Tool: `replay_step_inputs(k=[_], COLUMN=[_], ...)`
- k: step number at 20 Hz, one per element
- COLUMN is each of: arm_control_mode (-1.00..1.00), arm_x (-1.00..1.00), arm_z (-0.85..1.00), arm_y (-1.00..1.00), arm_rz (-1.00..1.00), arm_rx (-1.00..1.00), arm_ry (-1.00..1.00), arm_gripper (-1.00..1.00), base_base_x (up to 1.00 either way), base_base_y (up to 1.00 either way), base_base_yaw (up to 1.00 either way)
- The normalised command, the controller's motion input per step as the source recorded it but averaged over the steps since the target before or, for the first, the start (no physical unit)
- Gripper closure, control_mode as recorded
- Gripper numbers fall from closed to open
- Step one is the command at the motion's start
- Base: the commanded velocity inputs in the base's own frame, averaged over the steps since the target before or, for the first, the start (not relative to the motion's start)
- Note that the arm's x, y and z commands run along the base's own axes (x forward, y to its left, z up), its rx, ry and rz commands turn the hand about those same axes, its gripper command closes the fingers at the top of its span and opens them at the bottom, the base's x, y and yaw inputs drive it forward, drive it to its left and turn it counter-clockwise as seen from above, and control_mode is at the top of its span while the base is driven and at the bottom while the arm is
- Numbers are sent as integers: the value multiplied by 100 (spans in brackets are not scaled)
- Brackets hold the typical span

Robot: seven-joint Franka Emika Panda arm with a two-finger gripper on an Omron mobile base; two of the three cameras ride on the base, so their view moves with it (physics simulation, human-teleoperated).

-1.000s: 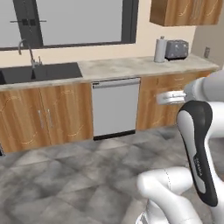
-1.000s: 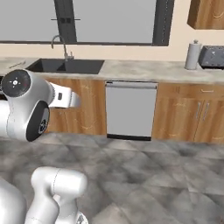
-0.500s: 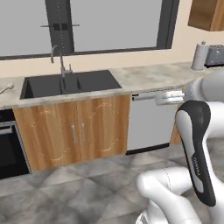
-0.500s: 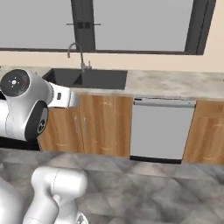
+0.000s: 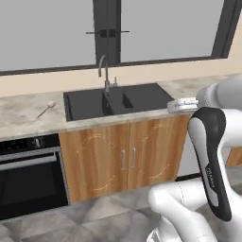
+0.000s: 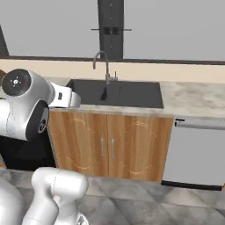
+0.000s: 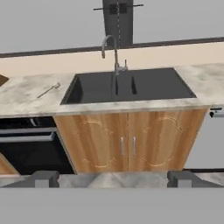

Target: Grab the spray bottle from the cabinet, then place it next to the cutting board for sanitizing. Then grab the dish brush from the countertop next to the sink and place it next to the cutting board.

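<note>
I keep the gripper (image 7: 112,178) pulled back from the sink (image 7: 127,86), jaws spread wide and holding nothing, because the dish brush (image 5: 46,109), I think, lies on the countertop (image 5: 23,116) just left of it.
</note>
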Motion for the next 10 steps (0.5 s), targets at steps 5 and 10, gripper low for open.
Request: replay_step_inputs(k=[5, 10], arm_control_mode=[100, 100], arm_x=[0, 0], arm_z=[0, 0], arm_y=[0, 0], arm_rz=[0, 0], arm_rx=[0, 0], arm_ry=[0, 0], arm_gripper=[-100, -100], base_base_x=[48, 100], base_base_y=[99, 80], base_base_yaw=[23, 32])
